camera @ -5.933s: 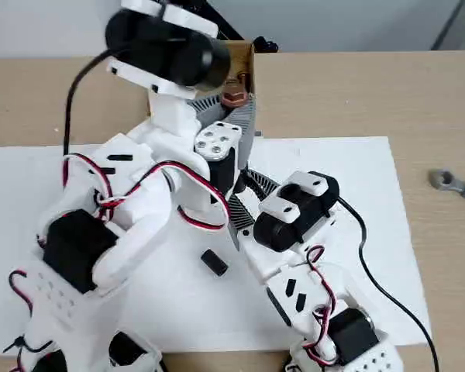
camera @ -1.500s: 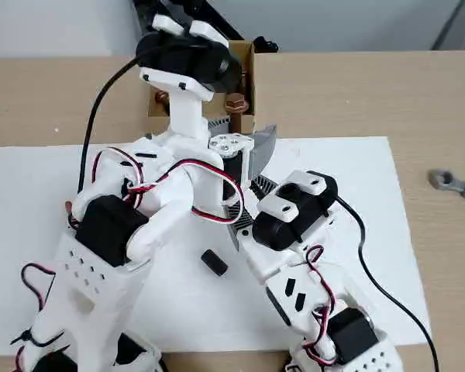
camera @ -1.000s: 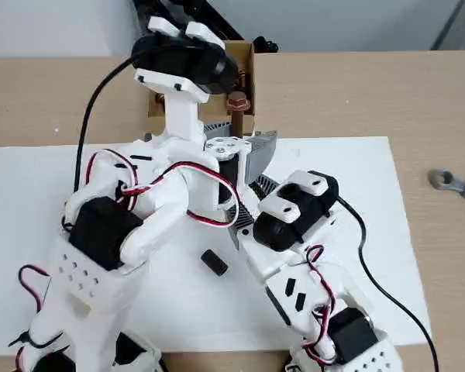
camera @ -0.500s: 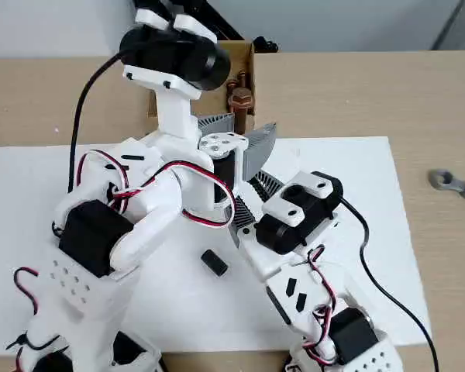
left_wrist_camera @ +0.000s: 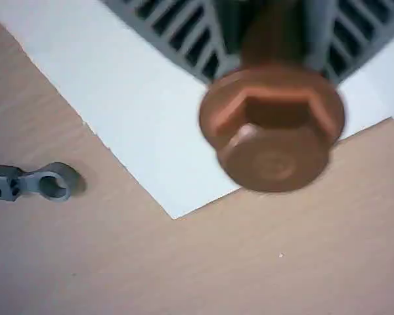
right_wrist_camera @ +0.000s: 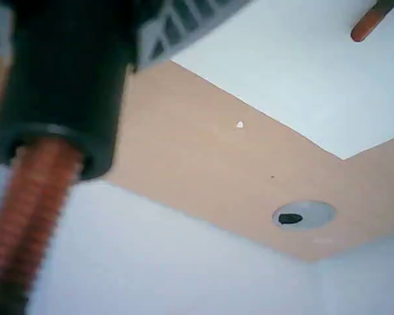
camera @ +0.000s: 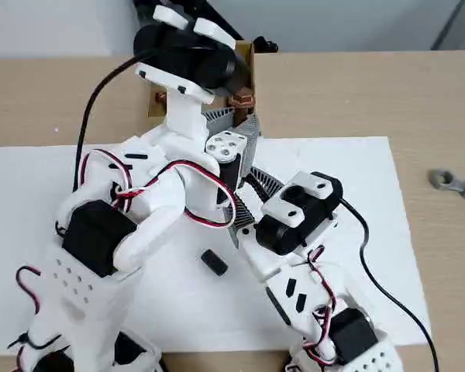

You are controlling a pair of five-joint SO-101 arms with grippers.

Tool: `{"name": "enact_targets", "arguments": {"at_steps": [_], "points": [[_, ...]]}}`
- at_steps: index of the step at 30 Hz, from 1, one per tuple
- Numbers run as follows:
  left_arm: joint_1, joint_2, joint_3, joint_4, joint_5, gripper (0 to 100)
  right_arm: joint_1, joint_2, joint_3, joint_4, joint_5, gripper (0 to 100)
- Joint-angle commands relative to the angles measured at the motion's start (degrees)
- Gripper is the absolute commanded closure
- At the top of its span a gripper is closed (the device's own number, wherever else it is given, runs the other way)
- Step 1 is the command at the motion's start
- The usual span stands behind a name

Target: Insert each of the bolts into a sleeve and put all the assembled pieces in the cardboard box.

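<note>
My left gripper [left_wrist_camera: 276, 39] is closed on a copper bolt [left_wrist_camera: 272, 128]. The wrist camera shows the grey fingers [left_wrist_camera: 177, 33] pressed against either side of the shank, with the flanged hex head pointing toward the lens. From above, that bolt sits at the near right corner of the cardboard box [camera: 246, 66] at the far side of the table [camera: 356, 93]. I cannot tell whether it hangs over the box or just beside its wall.

My right gripper [right_wrist_camera: 69, 33] is clamped on a black sleeve [right_wrist_camera: 59, 92]. The left gripper's bolt [right_wrist_camera: 26, 210] runs into the sleeve, its copper thread sticking out of the end nearer the camera. In the high view this gripper sits low over the white sheet [camera: 356, 178], tucked under the left arm's forearm, so the piece itself is hidden there.

A loose sleeve [camera: 213, 262] lies on its side on the sheet between the two arms, nearer their bases than either gripper and touching nothing.

A grey wrench [camera: 453, 182] lies on bare wood well off to the right of the sheet — it also shows small in the left wrist view.
</note>
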Motion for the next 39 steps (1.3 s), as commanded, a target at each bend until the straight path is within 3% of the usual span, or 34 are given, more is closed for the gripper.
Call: {"name": "enact_targets", "arguments": {"at_steps": [1, 7, 30, 33, 37, 39], "points": [[0.3, -0.7, -2.1, 0.0, -0.7, 100, 0.0, -0.9, -0.8, -1.8, 0.8, 99.5], [1.1, -0.8, -2.2, 2.6, 4.0, 100, 0.1, -0.9, -0.8, -1.9, 0.6, 99.5], [1.4, -0.4, -2.0, -1.3, 2.0, 99, 2.2, -0.9, -0.8, -5.3, 0.5, 99.5], [1.2, -0.5, -2.1, -0.8, -1.3, 95, 2.2, -0.9, -0.7, -5.3, 0.5, 99.5], [1.1, -0.3, -2.2, 2.1, 4.7, 86, 2.2, -0.9, -0.7, -5.3, 0.5, 99.5], [1.1, -0.3, -2.2, 3.4, 4.3, 84, 2.2, -0.9, -0.7, -5.3, 0.5, 99.5]]}}
